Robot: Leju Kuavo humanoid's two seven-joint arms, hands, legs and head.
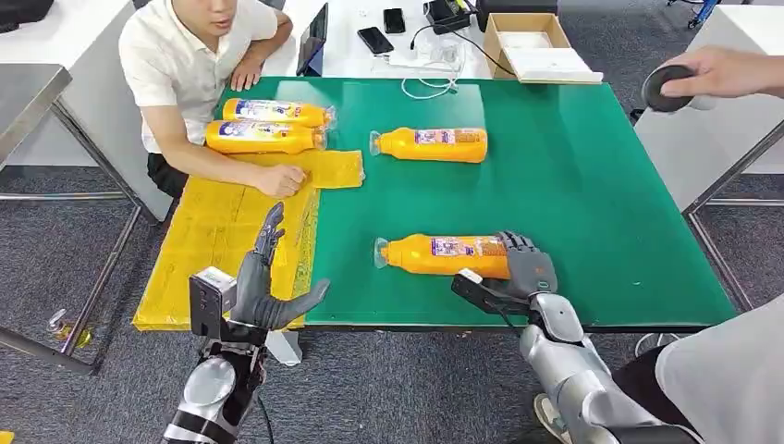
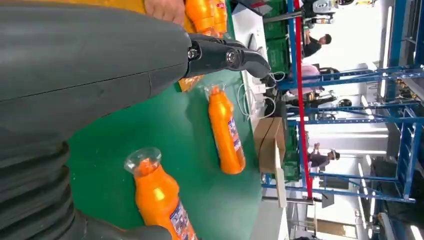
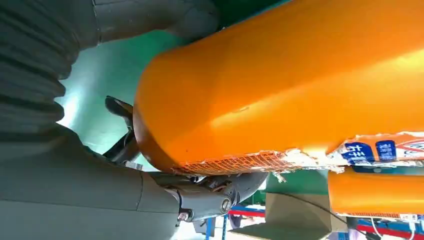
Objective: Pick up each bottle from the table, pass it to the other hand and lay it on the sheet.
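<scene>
Four orange bottles lie on their sides across the green table [image 1: 592,203]: two just beyond the yellow sheet [image 1: 217,236] by a seated person's hand [image 1: 280,179], one mid-table, and the near bottle [image 1: 442,254] at the front edge. Right hand [image 1: 520,268] has its fingers wrapped round that bottle's base end; the right wrist view shows them pressed against smooth, rigid-looking plastic, likely slippery and weighty, so the labelled body suits gripping. Left hand [image 1: 268,287] hovers with fingers spread, empty
</scene>
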